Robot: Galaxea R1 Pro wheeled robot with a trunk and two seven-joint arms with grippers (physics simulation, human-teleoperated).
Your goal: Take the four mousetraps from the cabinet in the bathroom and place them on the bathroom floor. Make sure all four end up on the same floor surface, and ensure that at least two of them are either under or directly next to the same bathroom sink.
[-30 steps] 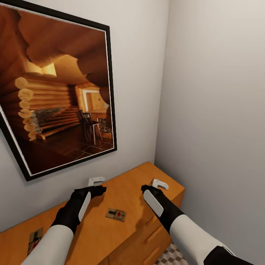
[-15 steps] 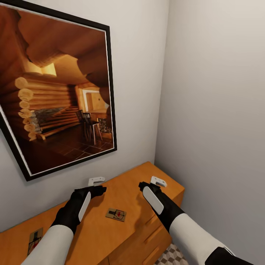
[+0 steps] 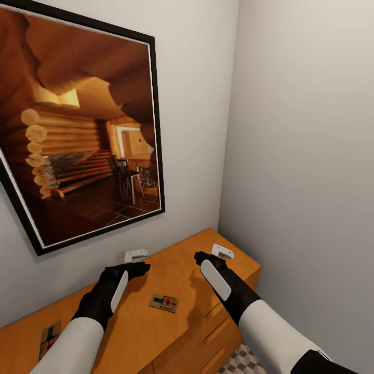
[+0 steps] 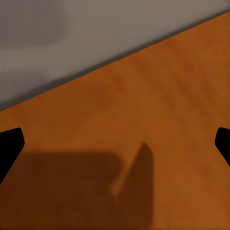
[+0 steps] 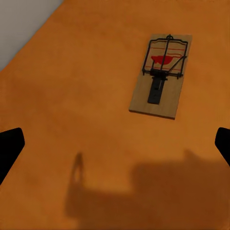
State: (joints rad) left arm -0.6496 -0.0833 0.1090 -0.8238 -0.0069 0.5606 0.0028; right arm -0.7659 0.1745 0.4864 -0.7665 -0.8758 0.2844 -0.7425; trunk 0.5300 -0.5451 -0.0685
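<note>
Nearest me, a sliver of the bathroom floor (image 3: 240, 362) shows below the front of the cabinet (image 3: 182, 280), still bare of traps in what I can see. On the cabinet top, one mousetrap (image 3: 163, 303) lies flat between my two arms, and a second mousetrap (image 3: 49, 336) sits well apart toward my left. My left gripper (image 3: 136, 258) hangs over bare wood near the wall, fingers spread wide, and has not budged. My right gripper (image 3: 218, 254) is also wide open and empty; over the last second it has crept a little up and inward. Through its wrist camera a third trap (image 5: 162, 75) lies ahead of the fingers, not yet between them. I judge I am lining up for a pick. Beyond hangs a framed picture (image 3: 78, 124).
</note>
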